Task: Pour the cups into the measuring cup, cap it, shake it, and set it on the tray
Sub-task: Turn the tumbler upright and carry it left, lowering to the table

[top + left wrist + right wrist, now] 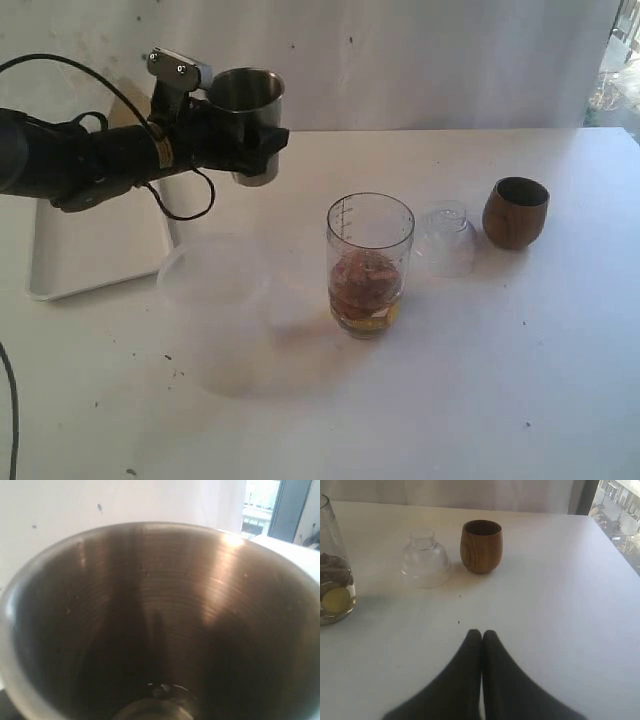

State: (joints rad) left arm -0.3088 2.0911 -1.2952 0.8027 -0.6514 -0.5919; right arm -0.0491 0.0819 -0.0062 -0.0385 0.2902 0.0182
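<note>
Left arm extended level, its load held upright.
The left gripper (246, 142) clasps the steel tumbler (247, 95) above the table (500, 380), apart from the measuring cup (369, 250). The right gripper (481, 635) is pressed closed, empty, well short of the wooden cup (481, 547).

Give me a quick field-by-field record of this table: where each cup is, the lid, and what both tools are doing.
left tool: gripping steel tumbler, upright, off the table
tumbler inside: looks empty
measuring cup: centre, uncapped, brownish contents
clear lid: on table between measuring cup and wooden cup
wooden cup: upright, untouched
tray: left side, partly behind the arm
right tool: shut, empty
</note>
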